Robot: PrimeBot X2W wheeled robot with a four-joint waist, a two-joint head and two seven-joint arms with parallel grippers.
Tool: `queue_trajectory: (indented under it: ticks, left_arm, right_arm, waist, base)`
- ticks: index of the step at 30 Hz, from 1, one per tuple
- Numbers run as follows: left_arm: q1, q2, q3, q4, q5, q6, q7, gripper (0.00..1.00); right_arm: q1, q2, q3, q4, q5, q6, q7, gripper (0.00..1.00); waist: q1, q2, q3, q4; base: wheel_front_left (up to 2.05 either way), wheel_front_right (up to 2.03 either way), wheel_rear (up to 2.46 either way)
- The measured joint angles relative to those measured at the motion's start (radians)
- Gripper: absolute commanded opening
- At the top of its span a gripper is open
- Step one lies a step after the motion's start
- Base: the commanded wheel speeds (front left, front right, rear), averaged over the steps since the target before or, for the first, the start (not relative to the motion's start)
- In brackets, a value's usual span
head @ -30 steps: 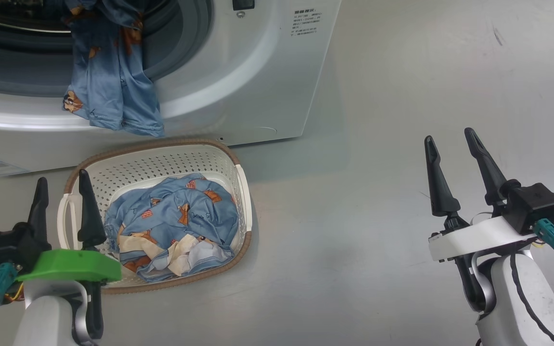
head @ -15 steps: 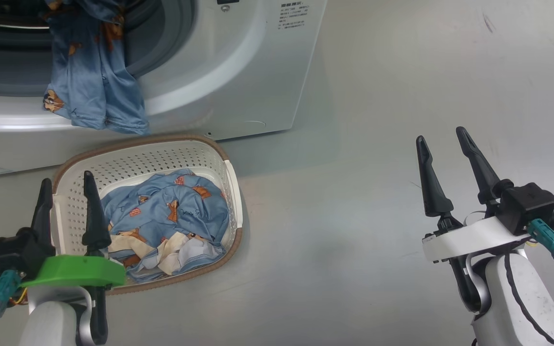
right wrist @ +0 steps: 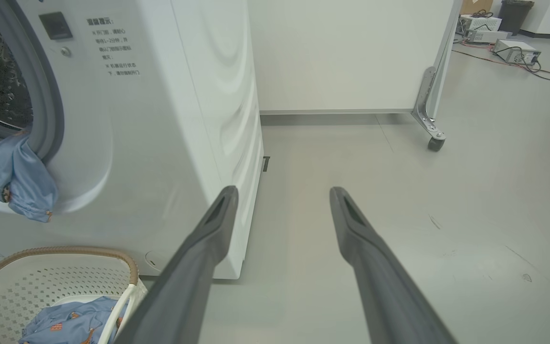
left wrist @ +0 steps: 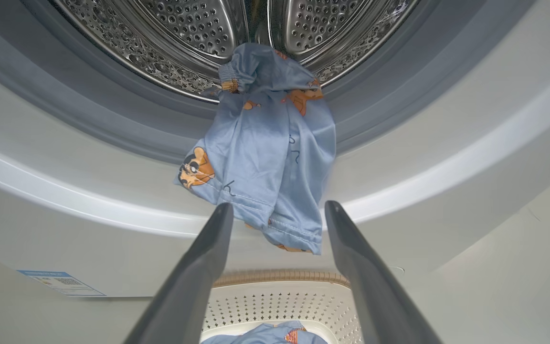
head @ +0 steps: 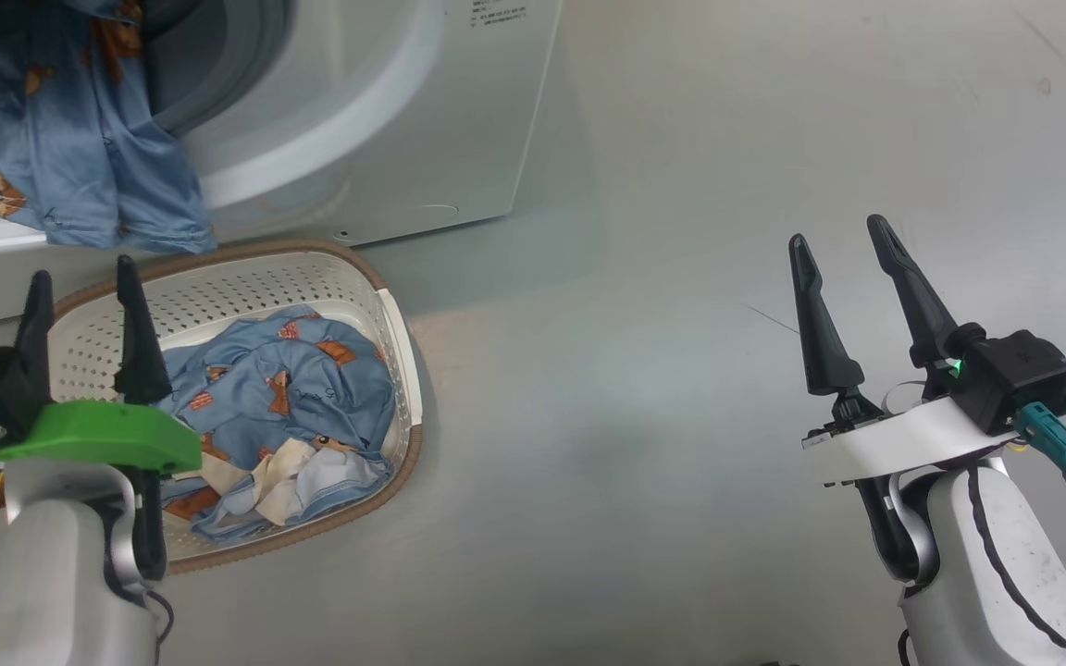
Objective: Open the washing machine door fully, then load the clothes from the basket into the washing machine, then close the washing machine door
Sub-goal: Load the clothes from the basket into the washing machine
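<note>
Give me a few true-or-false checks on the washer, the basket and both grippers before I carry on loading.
1. A blue garment hangs out over the lip of the washing machine opening. True.
2. The basket is empty. False: blue and cream clothes lie piled in it.
3. The left gripper is shut on a garment. False: it is open and holds nothing.
4. The right gripper is open, with nothing between its fingers. True.
</note>
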Motion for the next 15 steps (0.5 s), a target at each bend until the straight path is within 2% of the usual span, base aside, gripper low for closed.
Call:
queue_trajectory:
  ticks: [15]
  left_arm:
    - [-0.178,0.042,0.028,0.104,-0.001,0.004,0.038,1.00]
  right_arm:
    - [-0.023,0.001,0.000,-0.017,0.006,0.000,0.000,1.00]
  waist:
    - [0.0000,0.0000,0.090,-0.076]
  base:
    - [0.00,0.00,0.00]
